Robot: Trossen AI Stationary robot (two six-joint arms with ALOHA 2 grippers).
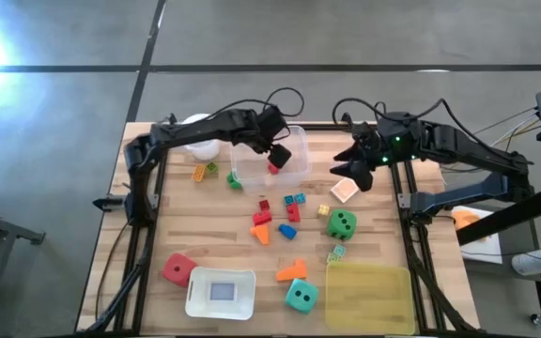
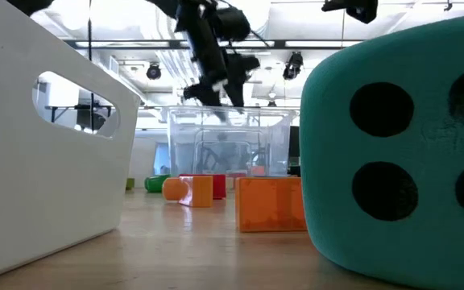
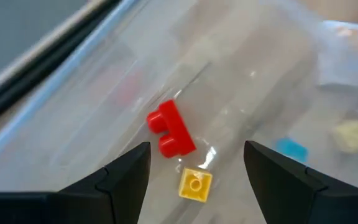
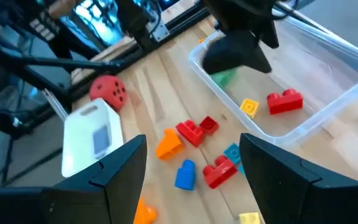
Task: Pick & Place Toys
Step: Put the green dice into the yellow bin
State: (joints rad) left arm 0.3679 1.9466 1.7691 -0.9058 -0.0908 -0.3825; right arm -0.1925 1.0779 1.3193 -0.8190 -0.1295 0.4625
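Left wrist view: red two-stud block [image 3: 170, 129] beside yellow block [image 3: 195, 185], below left gripper [image 3: 197, 163] spread apart.

— What do we see in the tub [image 1: 294, 174]?
— A red block [image 3: 170, 129] and a small yellow block [image 3: 195, 185], lying loose on its floor, close together.
— And on the table [image 1: 214, 239]?
— We count three dice: green [image 1: 341, 223], teal [image 1: 300, 296] and red [image 1: 177, 269], well apart. Red, blue and orange blocks [image 1: 275, 218] are scattered mid-table, and a flat pale tile [image 1: 345, 191] lies beyond the green die.
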